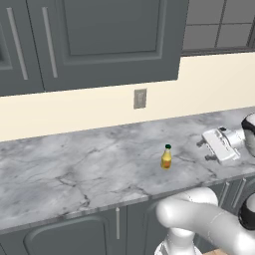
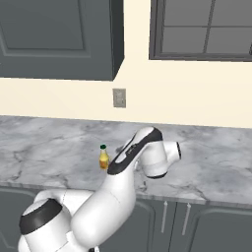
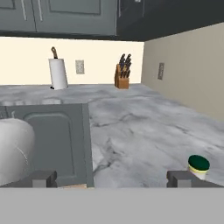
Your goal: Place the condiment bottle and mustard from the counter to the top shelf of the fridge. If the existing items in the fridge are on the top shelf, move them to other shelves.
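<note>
The mustard (image 1: 166, 157), a small yellow-orange bottle with a dark green cap, stands upright on the grey marbled counter (image 1: 74, 169), a little back from its front edge. My gripper (image 1: 204, 151) hovers low over the counter to the right of the bottle, a short way apart from it, pointing toward it. In the hand view the fingertips (image 3: 43, 178) stand wide apart, so the gripper (image 3: 113, 179) is open and holds nothing. The mustard's green cap (image 3: 199, 163) sits just above the right fingertip. My forearm passes just right of the mustard (image 2: 103, 157). The condiment bottle and fridge are out of view.
Dark wall cabinets (image 1: 99, 40) hang above the counter, with an outlet (image 1: 140, 98) on the cream wall and a window (image 2: 206, 29) to the right. A paper towel roll (image 3: 57, 72) and a knife block (image 3: 122, 72) stand at the far counter end.
</note>
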